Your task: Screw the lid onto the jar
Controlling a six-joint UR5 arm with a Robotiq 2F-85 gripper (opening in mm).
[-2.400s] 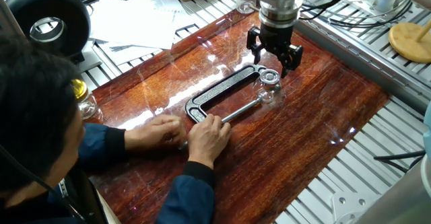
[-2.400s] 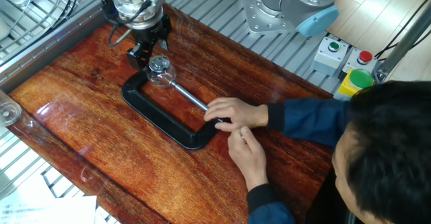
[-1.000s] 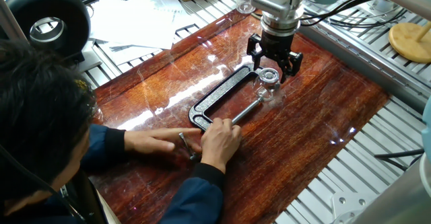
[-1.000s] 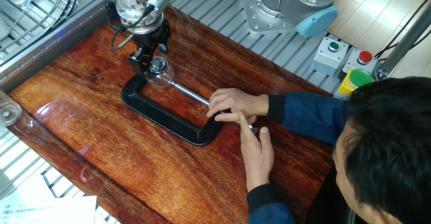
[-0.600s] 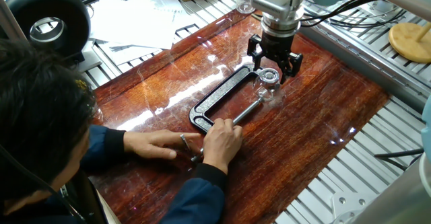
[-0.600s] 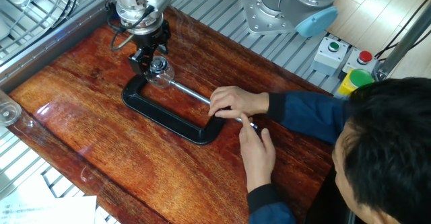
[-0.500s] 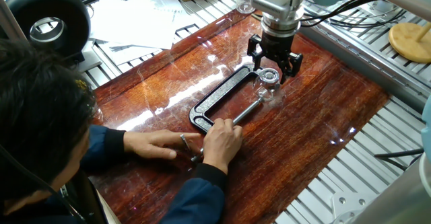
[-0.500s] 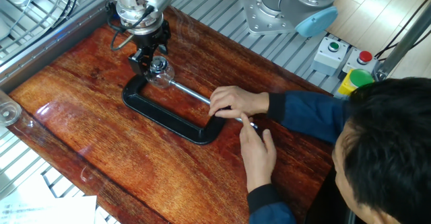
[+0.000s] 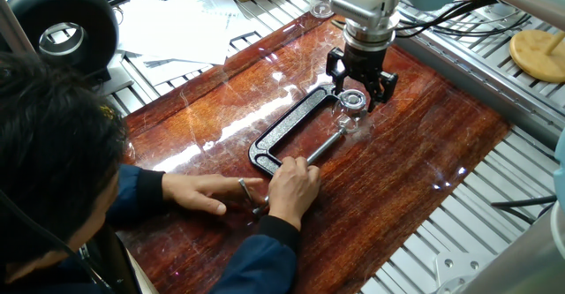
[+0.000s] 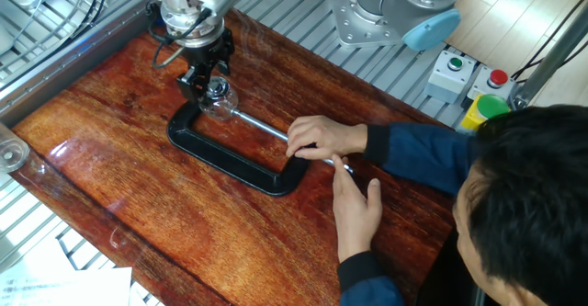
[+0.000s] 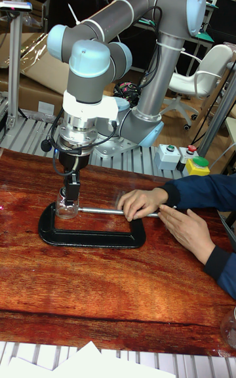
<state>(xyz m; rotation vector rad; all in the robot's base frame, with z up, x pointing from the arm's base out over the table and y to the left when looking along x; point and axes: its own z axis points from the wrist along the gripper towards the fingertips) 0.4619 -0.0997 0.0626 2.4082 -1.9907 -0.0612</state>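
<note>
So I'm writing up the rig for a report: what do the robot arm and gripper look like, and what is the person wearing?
The arm is grey tubing with light blue joint caps and a white wrist flange. Black cables loop beside the black two-finger gripper. The person's sleeves are dark blue.

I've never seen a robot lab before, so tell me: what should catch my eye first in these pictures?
Probably the big grey robot arm reaching down, its gripper with fingers either side of a silvery lid on a small glass jar. That jar sits clamped in a black C-clamp lying flat on the glossy red-brown wooden table. A person's hands are at the clamp's screw handle, at the opposite end from the robot.
</note>
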